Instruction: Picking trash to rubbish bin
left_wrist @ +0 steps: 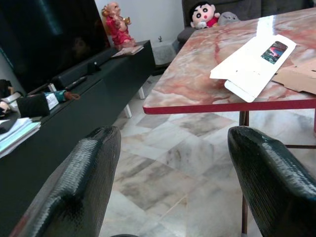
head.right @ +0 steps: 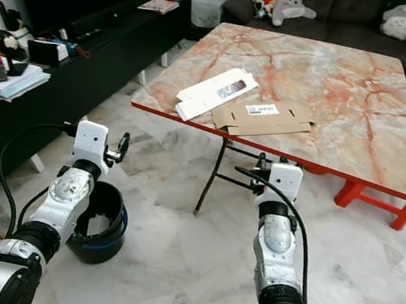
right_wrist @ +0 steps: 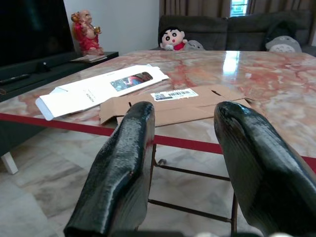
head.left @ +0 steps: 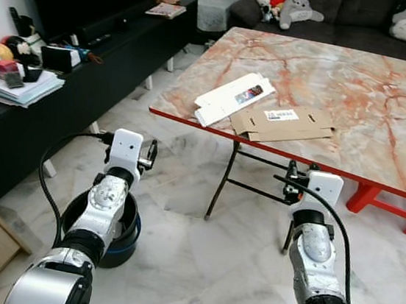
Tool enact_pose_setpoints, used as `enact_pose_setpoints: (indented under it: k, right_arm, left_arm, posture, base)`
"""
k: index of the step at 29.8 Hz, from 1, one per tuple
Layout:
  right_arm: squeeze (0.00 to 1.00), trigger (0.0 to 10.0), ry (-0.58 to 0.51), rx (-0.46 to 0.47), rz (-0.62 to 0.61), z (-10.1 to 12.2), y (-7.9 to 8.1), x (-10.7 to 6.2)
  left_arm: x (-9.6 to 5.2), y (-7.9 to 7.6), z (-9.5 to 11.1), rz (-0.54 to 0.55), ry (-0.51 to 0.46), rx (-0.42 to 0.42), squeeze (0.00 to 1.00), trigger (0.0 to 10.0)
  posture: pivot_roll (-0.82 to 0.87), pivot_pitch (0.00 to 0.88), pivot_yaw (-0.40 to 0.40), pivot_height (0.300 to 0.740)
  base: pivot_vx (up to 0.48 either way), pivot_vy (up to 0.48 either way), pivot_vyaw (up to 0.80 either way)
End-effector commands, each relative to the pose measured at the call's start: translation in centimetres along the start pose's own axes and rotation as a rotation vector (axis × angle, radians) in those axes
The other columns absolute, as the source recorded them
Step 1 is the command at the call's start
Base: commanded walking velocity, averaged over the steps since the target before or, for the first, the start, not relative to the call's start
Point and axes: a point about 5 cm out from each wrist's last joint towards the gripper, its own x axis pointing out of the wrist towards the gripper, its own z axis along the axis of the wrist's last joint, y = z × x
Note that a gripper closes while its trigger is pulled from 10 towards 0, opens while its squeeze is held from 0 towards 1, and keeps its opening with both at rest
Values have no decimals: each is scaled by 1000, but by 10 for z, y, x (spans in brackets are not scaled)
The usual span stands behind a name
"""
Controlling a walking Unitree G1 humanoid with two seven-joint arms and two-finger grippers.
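A black TV console [head.left: 87, 71] lines the left, the left gripper [head.left: 147, 156], fingers apart, hangs above the black bin [head.right: 102, 221], and the right gripper [head.left: 297, 184], also spread, faces the marble table [head.left: 330, 79] edge where flattened white box [head.left: 233, 98] and brown cardboard [head.left: 284, 123] lie.

- Two silver arms are showing ribbed black collars and white boxy wrist blocks.
- A black cable is looping along each forearm.
- The left gripper [left_wrist: 173, 182] and right gripper [right_wrist: 185, 173] are showing glossy, textured black fingers.

Glossy marble tabletop [head.left: 330, 79], matt brown cardboard [head.left: 284, 123], smooth white paper carton [head.left: 233, 99].
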Motion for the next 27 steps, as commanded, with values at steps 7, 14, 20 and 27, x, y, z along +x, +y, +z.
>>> enact_pose_setpoints:
  k: [7,14,20,27]
  right_arm:
    - [0,10000,-28,-5,40,7,10,4]
    - [0,10000,-25,-4,56,7,13,3]
    - [0,10000,-21,2,75,7,18,3]
    - [0,10000,-30,1,95,8,21,3]
  left_arm:
    - [2,2,2,-2,-2,16,0,10000]
    - [2,1,3,-6,-4,16,0,10000]
    - [2,2,3,-5,-5,20,0,10000]
    - [2,-1,4,-9,-12,12,0,10000]
  posture:
    - [170,31,39,740]
    - [168,23,40,740]
    - [172,20,37,740]
    - [171,24,35,740]
  base:
    - [318,0,0]
    - [322,0,0]
    - [324,0,0]
    - [322,0,0]
